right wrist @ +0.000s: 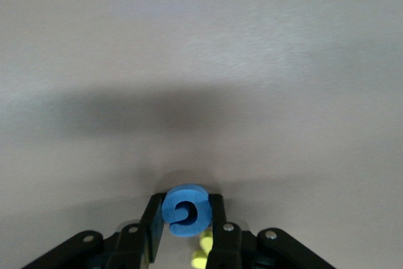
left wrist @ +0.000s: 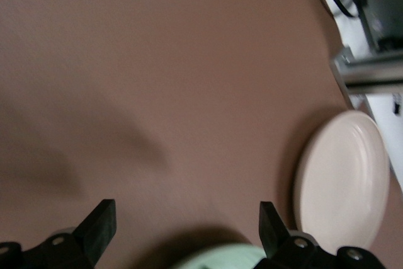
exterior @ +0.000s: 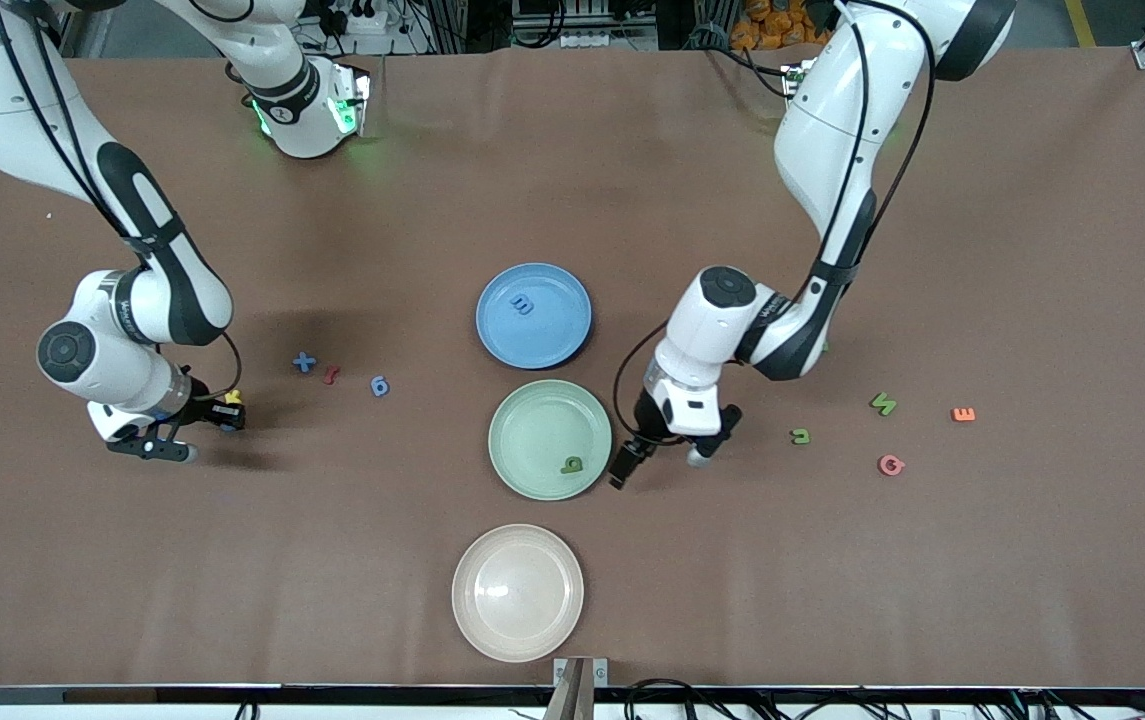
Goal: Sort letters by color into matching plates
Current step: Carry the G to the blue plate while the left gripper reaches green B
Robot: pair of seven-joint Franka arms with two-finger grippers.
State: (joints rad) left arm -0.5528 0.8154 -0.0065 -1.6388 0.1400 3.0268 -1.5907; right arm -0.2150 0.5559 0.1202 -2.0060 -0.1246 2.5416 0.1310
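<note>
Right hand (right wrist: 186, 234) is clamped on a blue letter (right wrist: 185, 211), thin edge grip, so it might slip out mid-carry. Left hand (exterior: 660, 458) hangs wide open beside the green plate (exterior: 522, 440).

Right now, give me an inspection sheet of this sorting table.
Surface: brown cloth-covered table.
Job's things: blue plate holds one blue letter; mint green plate holds one green letter; cream plate holds none. Loose foam letters lie toward both ends.
Clutter: nothing seen.
Grippers: left gripper open beside the green plate, empty; right gripper shut on a round blue letter.
Cables: along the camera-side table edge.
Surroundings: equipment by the bases.
</note>
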